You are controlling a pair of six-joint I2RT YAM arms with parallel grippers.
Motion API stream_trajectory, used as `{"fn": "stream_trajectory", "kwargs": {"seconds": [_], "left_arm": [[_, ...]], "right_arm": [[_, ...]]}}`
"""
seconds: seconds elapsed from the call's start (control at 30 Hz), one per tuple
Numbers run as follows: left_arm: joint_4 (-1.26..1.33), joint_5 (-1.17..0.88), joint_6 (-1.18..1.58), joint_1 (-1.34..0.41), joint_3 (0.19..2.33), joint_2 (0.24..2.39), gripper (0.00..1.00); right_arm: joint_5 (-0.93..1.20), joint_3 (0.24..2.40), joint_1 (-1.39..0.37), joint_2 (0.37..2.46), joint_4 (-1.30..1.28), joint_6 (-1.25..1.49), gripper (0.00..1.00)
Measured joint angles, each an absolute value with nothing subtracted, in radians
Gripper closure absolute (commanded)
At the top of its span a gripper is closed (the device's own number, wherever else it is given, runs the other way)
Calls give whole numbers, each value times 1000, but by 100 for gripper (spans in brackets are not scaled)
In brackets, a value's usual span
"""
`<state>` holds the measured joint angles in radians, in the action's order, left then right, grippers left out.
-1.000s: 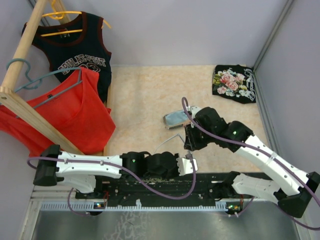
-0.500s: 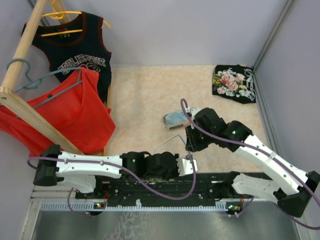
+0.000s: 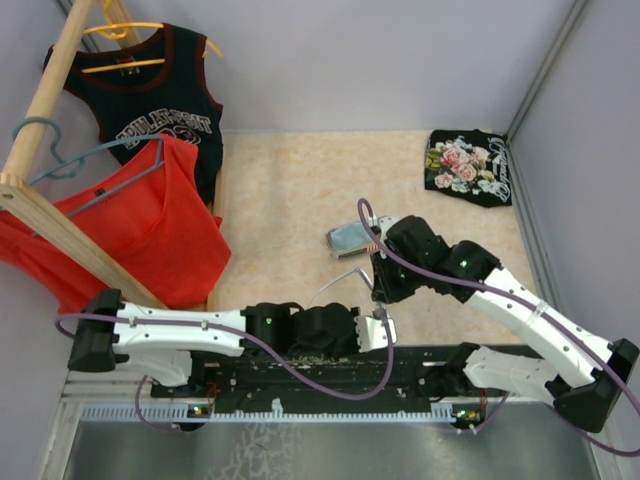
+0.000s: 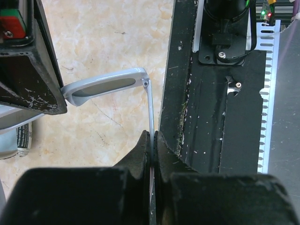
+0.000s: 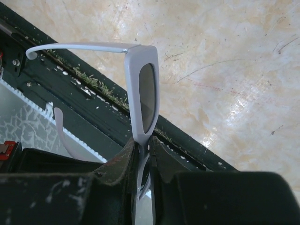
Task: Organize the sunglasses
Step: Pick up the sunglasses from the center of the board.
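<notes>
The sunglasses (image 5: 146, 93) are white-framed with dark lenses and are held between both grippers above the table's near edge. My right gripper (image 5: 143, 147) is shut on the frame at its bridge; one thin arm sticks out to the left. My left gripper (image 4: 154, 140) is shut on the other thin arm (image 4: 150, 112), with a lens (image 4: 105, 86) beyond it. In the top view only a thin white arm of the sunglasses (image 3: 335, 283) shows, between the right gripper (image 3: 381, 287) and the left gripper (image 3: 384, 330).
The flag-print case (image 3: 350, 240) lies on the beige table just behind the right wrist. A black floral garment (image 3: 468, 166) lies at the back right. A red top (image 3: 150, 235) and a black jersey (image 3: 150, 110) hang on a wooden rack (image 3: 45, 105) at left. The black base plate (image 3: 420, 358) runs along the near edge.
My right arm has shifted slightly to the left with the sunglasses frame in it. The left arm has stayed put, still holding the thin arm.
</notes>
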<state>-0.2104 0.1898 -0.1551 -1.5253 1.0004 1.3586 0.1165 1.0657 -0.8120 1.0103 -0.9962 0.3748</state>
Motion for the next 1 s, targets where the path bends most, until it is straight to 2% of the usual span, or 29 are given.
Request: {"fn": "stream_trajectory", "kwargs": {"seconds": [0.13,0.2,0.47,0.67,0.7,0.77,1.0], "left_arm": [[-210,190,-155,-1525,1000,1361,100],[-210,189,-155,-1525,1000,1361,100],[-206,188,-155,-1526,1002,1359,66],[-206,193,-154,-1530,1003,1338,52],[-207,193,-154,-1530,1006,1335,43],[-210,192,-150,-1530,1019,1326,34],[-190,207,-114,-1530,1032,1214,30]], "right_arm": [[105,1062,-816,1010,-995,374,99],[99,1056,-816,1010,-995,374,100],[90,1047,-816,1008,-995,375,100],[75,1047,-816,990,-983,383,100],[71,1045,-816,984,-979,387,100],[60,1036,-816,969,-965,395,100],[-12,979,-816,901,-929,424,100]]}}
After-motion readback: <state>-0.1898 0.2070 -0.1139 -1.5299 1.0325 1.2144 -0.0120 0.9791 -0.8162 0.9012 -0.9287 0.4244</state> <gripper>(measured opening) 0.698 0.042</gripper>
